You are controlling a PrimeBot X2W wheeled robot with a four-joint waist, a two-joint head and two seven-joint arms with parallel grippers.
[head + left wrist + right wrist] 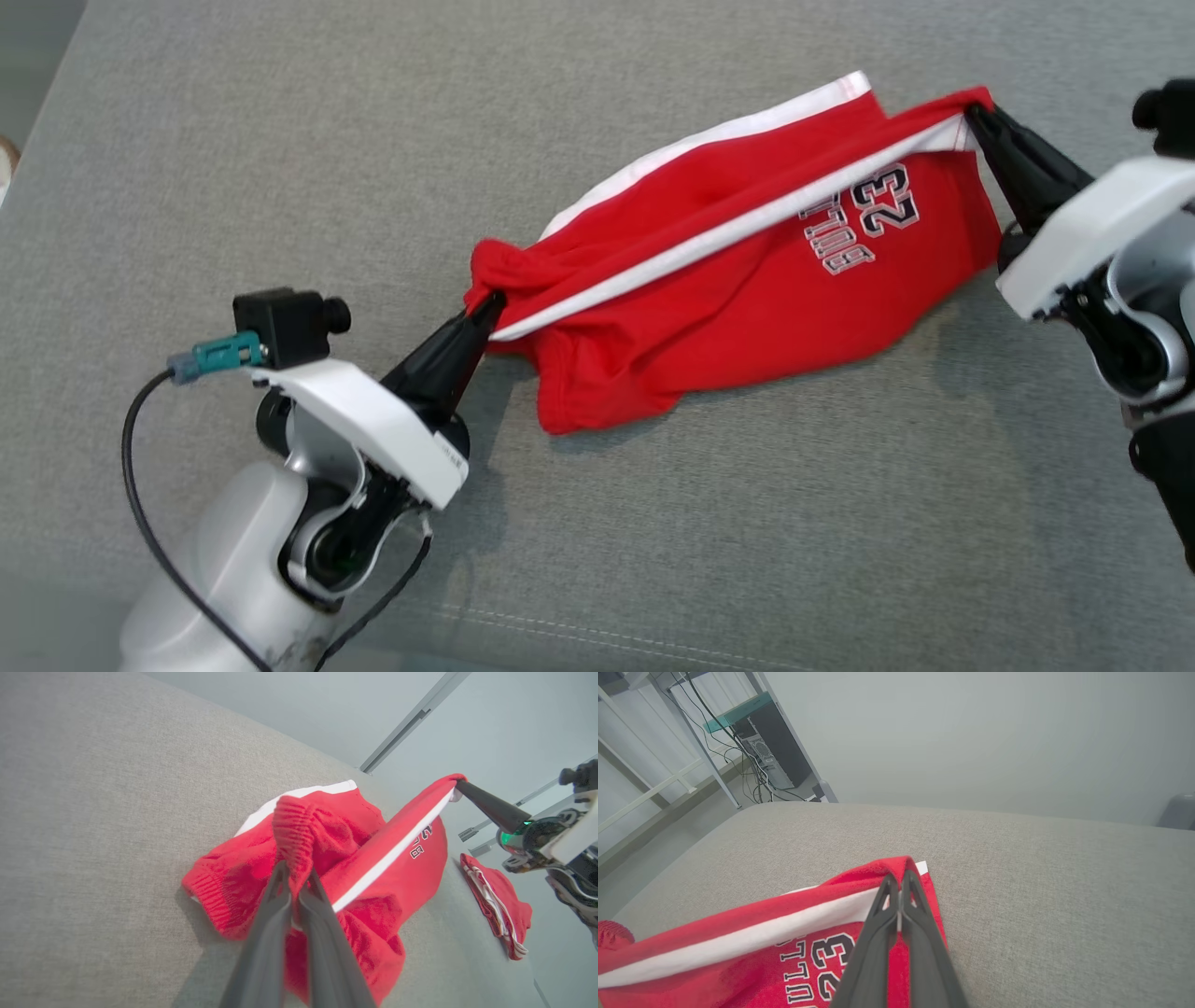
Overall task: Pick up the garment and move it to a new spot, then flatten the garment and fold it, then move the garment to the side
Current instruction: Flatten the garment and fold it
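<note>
The shorts (pixel 747 280) hang stretched across the centre and upper right of the head view, one edge pulled taut between both arms and the rest sagging onto the grey cushion (pixel 280 140). The left gripper (pixel 487 308), at centre left, has its fingers pinched shut on a bunched wad of waistband. The right gripper (pixel 973 112), at the upper right, is clamped on the very tip of a hem corner. That right hold looks the weakest: more tension along the white stripe would likely pull the thin corner free and drop that end in a heap. The left wad is twisted, so laying the cloth down as it is would probably set in creases and trap a leg underneath. In the left wrist view another red garment (pixel 495 905) lies at the right, near enough that a wide sweep might drag over it
</note>
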